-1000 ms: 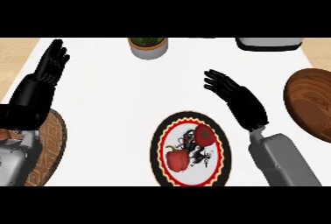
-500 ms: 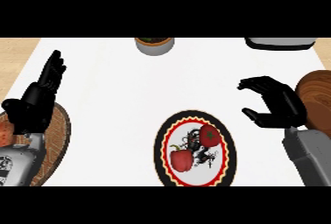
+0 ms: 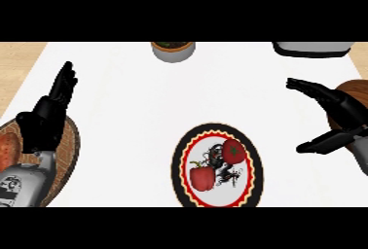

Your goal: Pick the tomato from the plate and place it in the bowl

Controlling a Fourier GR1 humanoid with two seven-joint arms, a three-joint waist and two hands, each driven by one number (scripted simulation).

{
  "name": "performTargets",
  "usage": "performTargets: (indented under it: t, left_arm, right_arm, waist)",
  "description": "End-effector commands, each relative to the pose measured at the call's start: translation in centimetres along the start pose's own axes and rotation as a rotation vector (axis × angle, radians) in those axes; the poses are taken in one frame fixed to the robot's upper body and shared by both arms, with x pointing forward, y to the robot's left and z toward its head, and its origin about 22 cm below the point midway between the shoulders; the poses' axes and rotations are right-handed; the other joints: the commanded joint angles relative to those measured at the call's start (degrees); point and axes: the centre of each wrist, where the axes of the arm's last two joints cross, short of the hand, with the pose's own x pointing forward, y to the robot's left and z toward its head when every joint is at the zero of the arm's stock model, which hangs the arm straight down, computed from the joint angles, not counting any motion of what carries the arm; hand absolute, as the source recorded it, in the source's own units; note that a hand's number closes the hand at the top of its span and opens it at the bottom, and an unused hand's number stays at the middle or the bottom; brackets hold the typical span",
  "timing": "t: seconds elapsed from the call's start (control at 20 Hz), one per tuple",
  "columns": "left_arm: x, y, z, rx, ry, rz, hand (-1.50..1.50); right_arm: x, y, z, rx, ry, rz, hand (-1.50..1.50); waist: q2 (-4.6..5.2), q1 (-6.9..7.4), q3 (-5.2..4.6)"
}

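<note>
Tomato [image 3: 233, 151] and red pepper [image 3: 202, 177] lie on the plate [image 3: 215, 129].

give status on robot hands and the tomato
Left robot hand open, resting at left. Right robot hand open, right side. Round red tomato on black-rimmed patterned plate, untouched. Red bell pepper beside it.

Partly unseen
My right hand [image 3: 343, 111] hides part of the bowl [image 3: 357, 88], which the right edge also cuts; the plate [image 3: 176, 161] is cropped at its lower rim.

A kitchen: white counter [image 3: 179, 97], patterned plate [image 3: 176, 163], tomato [image 3: 233, 151] and pepper [image 3: 201, 177].
</note>
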Motion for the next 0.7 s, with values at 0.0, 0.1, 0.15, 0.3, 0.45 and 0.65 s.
performTargets:
  t: [0.0,0.1,0.15,0.3,0.45,0.65]
  left_arm:
    - [0.2,-0.6,-0.6,0.011,0.020,-0.006,0.00]
    - [-0.3,-0.1,0.2,0.004,0.006,-0.011,0.00]
    - [-0.6,-0.7,0.3,0.017,0.014,-0.009,0.00]
    - [-0.2,-0.2,-0.4,0.016,0.039,0.003,0.00]
    - [-0.3,0.8,0.2,0.022,0.031,-0.014,0.00]
    - [-0.7,0.1,-0.3,0.014,0.022,-0.002,0.00]
  right_arm:
    - [1.4,-0.5,-1.4,0.226,-0.022,0.126,-1.50]
    - [2.4,-2.0,-2.9,0.261,0.023,0.238,-1.50]
    - [2.4,0.3,-4.0,0.298,0.023,0.281,-1.50]
    - [3.7,0.9,-5.9,0.404,0.083,0.359,-1.50]
    - [3.9,3.5,-8.0,0.483,0.097,0.380,-1.50]
    - [4.5,5.5,-9.7,0.573,0.120,0.391,-1.50]
  waist:
    - [-0.34,-1.01,-0.13]
    - [-0.28,0.10,-0.14]
    - [-0.53,-0.85,-0.20]
    - [-0.57,-1.15,-0.22]
    - [-0.65,-1.24,-0.21]
    - [-0.58,-1.45,-0.21]
